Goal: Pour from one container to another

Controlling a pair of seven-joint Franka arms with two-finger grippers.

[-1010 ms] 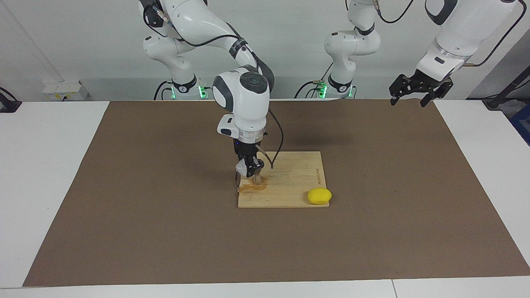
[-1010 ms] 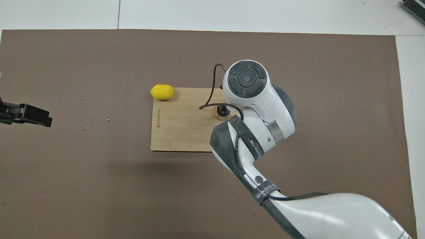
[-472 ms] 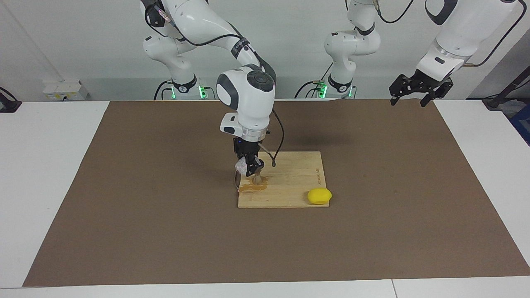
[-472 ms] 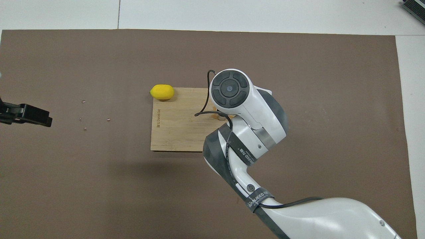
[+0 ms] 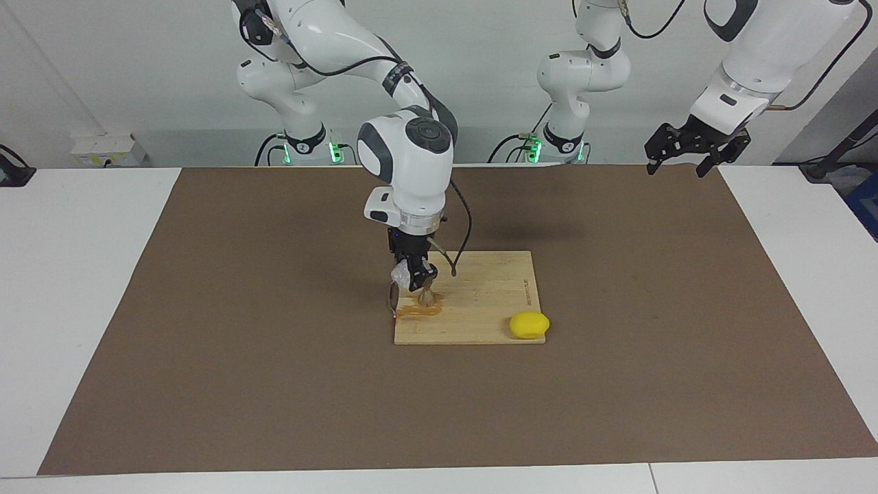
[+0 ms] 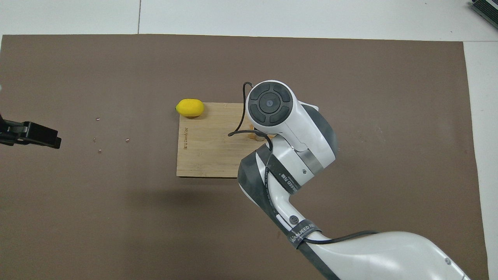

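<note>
Change vs. a second ago: right arm's wrist housing shifted toward the left arm's end of the desk and now covers the jigger in the overhead view; almost no change over the last half second. Left arm unchanged.

- Right tool: low over the cutting board, at the board's end toward the right arm's side. Clamped shut on the clear glass tumbler, which is tilted over the jigger.
- Jigger: small metal piece, upright on the board, just under the tumbler and right tool. Whether glass touches it: can't tell.
- Brownish wet patch: on the board round the jigger's foot, reaching the board's edge.
- Lemon: yellow, at the board's corner farther from the robots, toward the left arm's end; well apart from the jigger.
- Left tool: waiting, raised over the brown mat near its edge, fingers spread, holding nothing.
- Small specks: on mat, near the left tool.
</note>
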